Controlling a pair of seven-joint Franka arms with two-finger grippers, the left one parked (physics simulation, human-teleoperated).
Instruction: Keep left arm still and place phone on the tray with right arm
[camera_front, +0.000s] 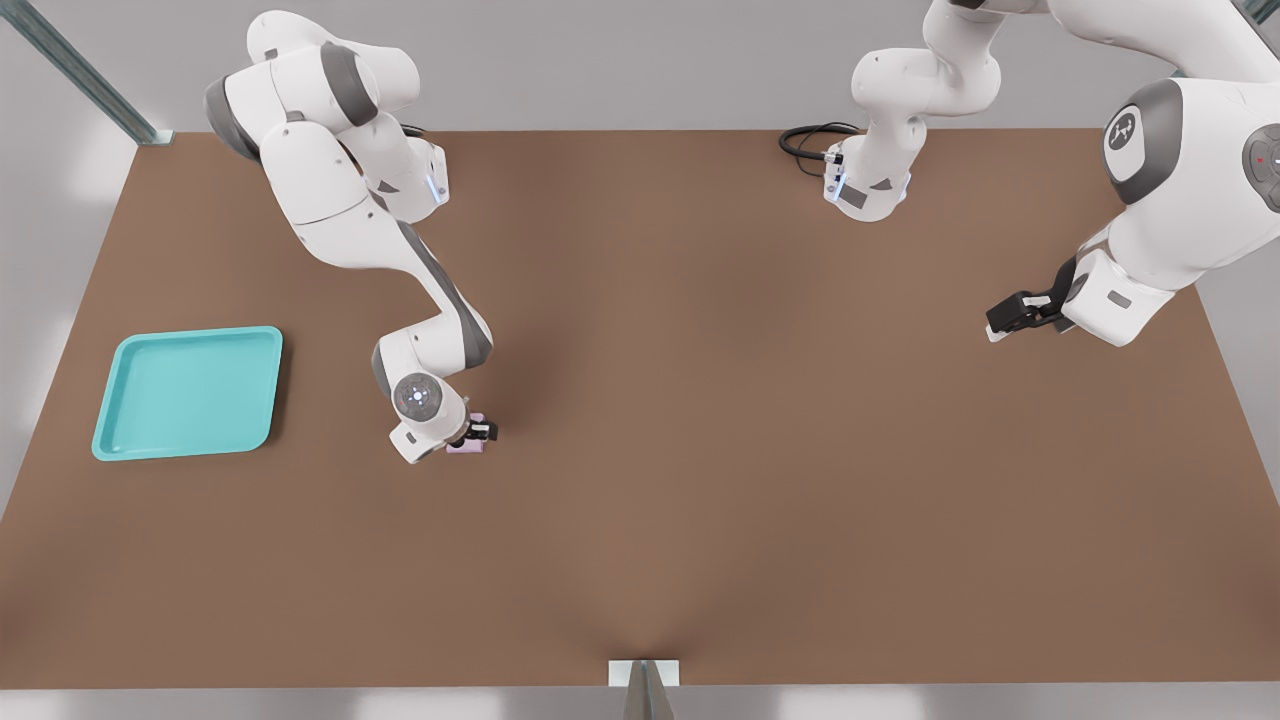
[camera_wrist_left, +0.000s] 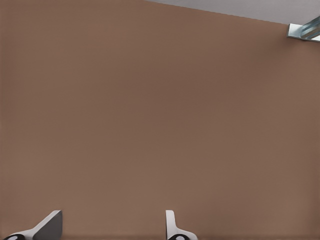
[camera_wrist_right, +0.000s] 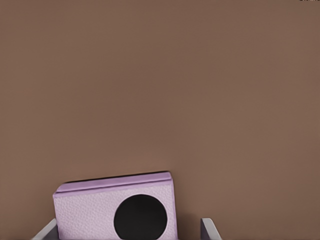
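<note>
Brown tabletop (camera_front: 700, 450), turquoise rimmed plastic tray (camera_front: 188, 392) well apart.
Right arm's black gripper (camera_front: 478, 434) low, fingers (camera_wrist_right: 209, 230) flanking flat pink-lilac phone (camera_wrist_right: 116, 209); grip undeterminable.

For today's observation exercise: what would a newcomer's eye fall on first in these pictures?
Probably the turquoise tray, the one bright patch on the brown table, at the front view's left. Next, the right arm bent down near the table's middle, its gripper at the small pink-lilac phone, jaws either side of it, well apart from the tray.
</note>
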